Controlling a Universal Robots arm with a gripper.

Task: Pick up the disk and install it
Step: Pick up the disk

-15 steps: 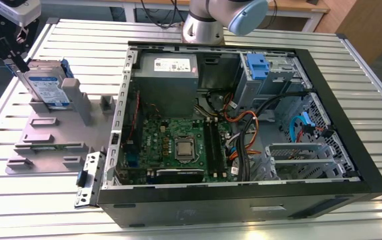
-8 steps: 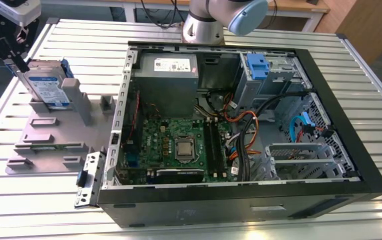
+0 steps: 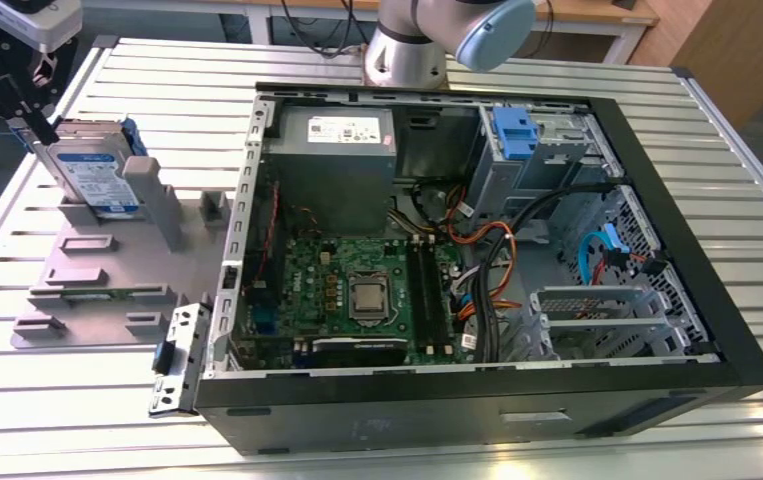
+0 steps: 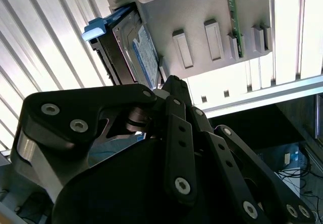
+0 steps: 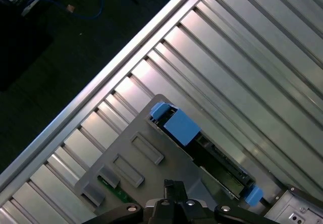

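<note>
The disk stands on edge in a slot of a grey holder plate on the table, at the exterior view's left. It is silver with a white-and-blue label and a blue side bracket. My gripper hangs just above and beside its upper edge. In both wrist views the black fingers meet at one tip, shut with nothing between them: the gripper sits close to a corner of the disk, and the gripper stands a little apart from the disk.
An open computer case lies to the holder's right, with a motherboard, a grey power-supply box, loose cables and a drive bay with a blue latch. The arm's base stands behind the case. The slatted table's edge is near.
</note>
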